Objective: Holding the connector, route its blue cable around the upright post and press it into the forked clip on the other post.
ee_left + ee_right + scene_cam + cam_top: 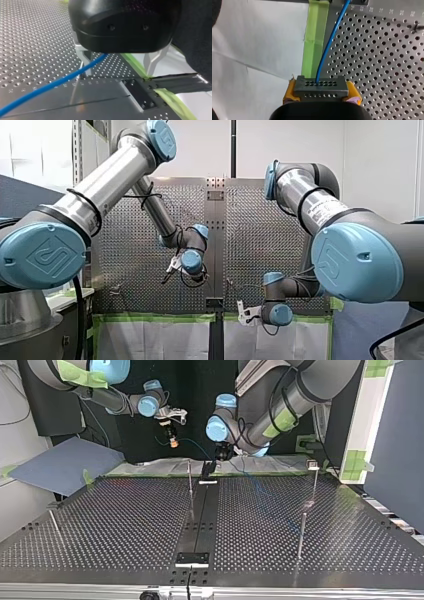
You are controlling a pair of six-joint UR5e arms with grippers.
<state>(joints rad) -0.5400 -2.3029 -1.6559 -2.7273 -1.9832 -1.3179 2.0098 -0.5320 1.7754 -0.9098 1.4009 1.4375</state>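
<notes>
blue cable (326, 52): runs out of the connector's upper face, past the edge of the green tape (314, 37) and on over the desk (125, 525); in the top view only a faint line across the perforations toward the view's right, far end lost there.
connector (321, 86): dark grey block, clamped by its sides between the yellow pads (288, 93) of the right tool (321, 93); lower part hidden behind the tool's black body; in the top view a mere orange speck, held in the air beyond the desk's far edge.
left tool (117, 75): black housing filling much of its own view; metal fingers (82, 58) wide apart, gripping nothing; cable crossing in front of one finger, touching or not cannot tell.
upright post (190, 485): thin, just beside the dark centre strip (202, 515), near the left tool; top hard to make out against the dark backdrop.
clip post (314, 482): at the top view's right, near the desk's side edge, pale head on top, fork too small to make out; well apart from both tools.
shorter post (301, 535): nearer the camera on the same side, beside the cable's faint line.
open room: wide stretch of perforated plate between upright post and clip post, crossed by the cable.
edges: green tape along the desk's edge below the arms, white sheet (249, 37) beyond it; right tool hanging over that border.
front view: both tools small, fingers visible beside the wrists, cable not traceable.
</notes>
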